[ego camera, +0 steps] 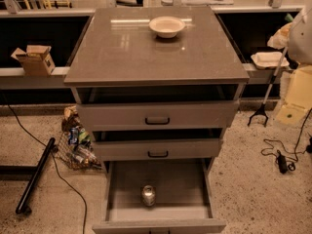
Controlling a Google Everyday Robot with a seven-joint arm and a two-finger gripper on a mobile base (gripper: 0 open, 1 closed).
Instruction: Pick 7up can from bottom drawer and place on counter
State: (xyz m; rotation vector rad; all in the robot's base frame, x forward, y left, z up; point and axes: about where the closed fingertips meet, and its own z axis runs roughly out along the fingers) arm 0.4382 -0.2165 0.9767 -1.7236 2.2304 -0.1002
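Cardboard box [34, 60]: small, brown and open-flapped, on the pale metal ledge at far left, well apart from the cabinet.
Wire basket [75, 147]: on the floor, holding coloured packets, just beside the cabinet's left side.
Counter [122, 57]: large glossy grey-brown square slab on top of the cabinet; most of its surface is bare.
Bowl [166, 27]: cream, round and shallow, at the back centre of the counter.
Drawer fronts [157, 116]: two grey panels with black bar handles, both only a little way out.
Bottom drawer [122, 189]: wide grey rectangular tray pulled fully out below them, with a flat floor and low walls.
7up can [148, 195]: small metal cylinder with a silver lid. It stands upright with its long axis vertical, at the front centre of the drawer floor and apart from every wall.
Key relation: the can lies out in front of the counter's front edge and the two upper drawers, so nothing overhangs it.
Reacher tool [263, 106]: black and long-handled, leaning at the right, well apart from the drawers.
Gripper: not clearly seen; how wide it is open, what it holds, and which way the can lies from it cannot be told.
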